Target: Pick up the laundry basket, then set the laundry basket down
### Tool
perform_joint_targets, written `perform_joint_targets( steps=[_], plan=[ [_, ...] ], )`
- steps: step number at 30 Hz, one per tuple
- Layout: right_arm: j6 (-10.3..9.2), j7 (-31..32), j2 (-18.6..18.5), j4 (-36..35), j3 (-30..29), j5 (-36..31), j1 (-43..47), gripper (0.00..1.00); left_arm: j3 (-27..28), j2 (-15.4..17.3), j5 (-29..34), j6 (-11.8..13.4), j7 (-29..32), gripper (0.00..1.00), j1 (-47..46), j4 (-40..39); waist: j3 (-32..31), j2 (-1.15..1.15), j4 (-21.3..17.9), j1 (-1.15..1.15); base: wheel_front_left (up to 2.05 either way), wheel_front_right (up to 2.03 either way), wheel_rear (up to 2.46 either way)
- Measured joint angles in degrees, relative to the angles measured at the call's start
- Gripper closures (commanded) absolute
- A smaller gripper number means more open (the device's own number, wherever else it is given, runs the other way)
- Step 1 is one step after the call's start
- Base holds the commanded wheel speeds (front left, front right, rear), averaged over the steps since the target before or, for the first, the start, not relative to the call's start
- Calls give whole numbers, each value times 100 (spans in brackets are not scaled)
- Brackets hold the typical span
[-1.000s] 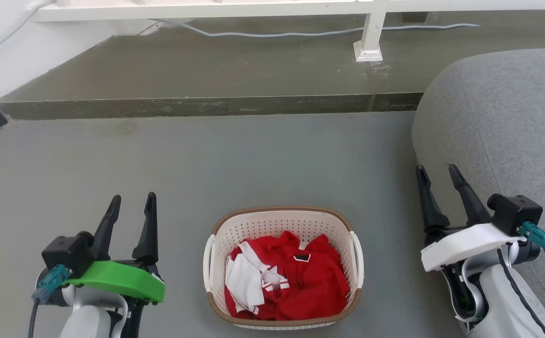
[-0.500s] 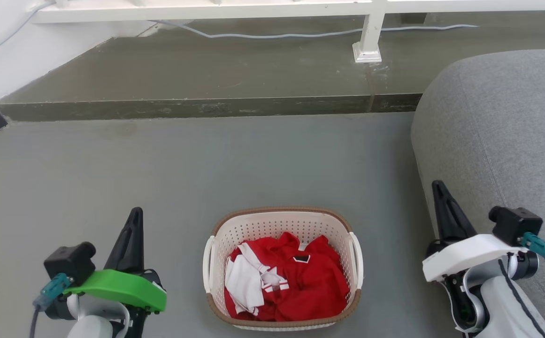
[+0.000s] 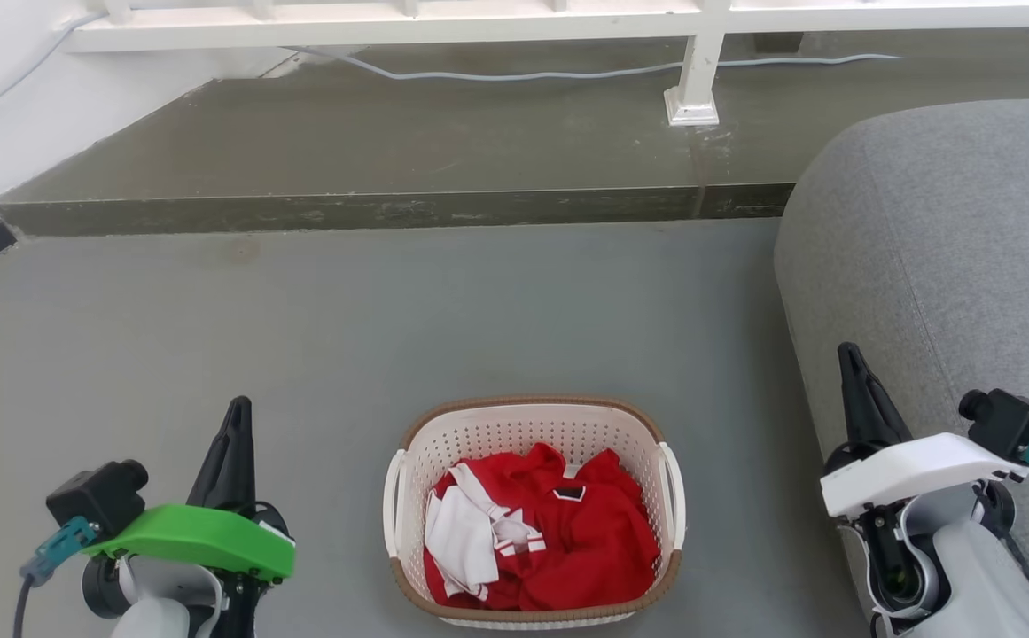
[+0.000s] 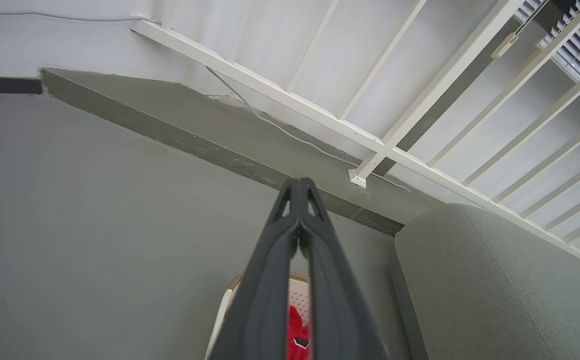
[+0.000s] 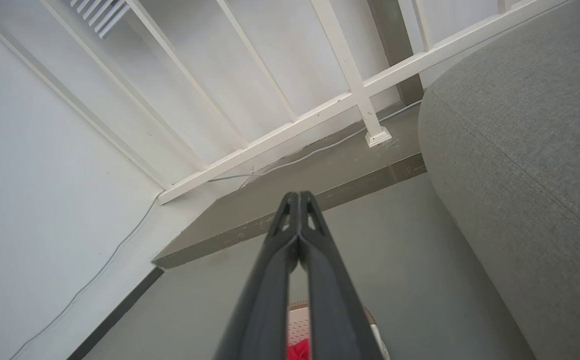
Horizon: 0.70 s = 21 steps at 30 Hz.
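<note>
We logged one cream-white perforated plastic laundry basket (image 3: 523, 432) with a brown woven-look rim, standing on the grey floor (image 3: 479, 301) and holding red and white garments (image 3: 567, 540). It lay between our left gripper (image 3: 237, 409) and right gripper (image 3: 849, 354), apart from both. Each gripper's dark fingers were pressed together, holding nothing.

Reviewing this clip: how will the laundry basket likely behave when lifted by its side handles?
The laundry basket looks like moulded perforated plastic, so it should probably hold its shape. It holds only some red and white garments, so it is likely light. Lifting by one handle alone would probably tilt it.
</note>
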Motion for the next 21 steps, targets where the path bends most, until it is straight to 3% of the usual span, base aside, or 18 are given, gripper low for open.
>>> perform_joint_targets(
  steps=[21],
  plan=[
    [88, 397, 53, -1, -335, 1302, 0, 100, 278, -23, -1258, -1, 393, 100, 0, 25, -79, 0, -9, 0, 0, 0, 0]
  ],
)
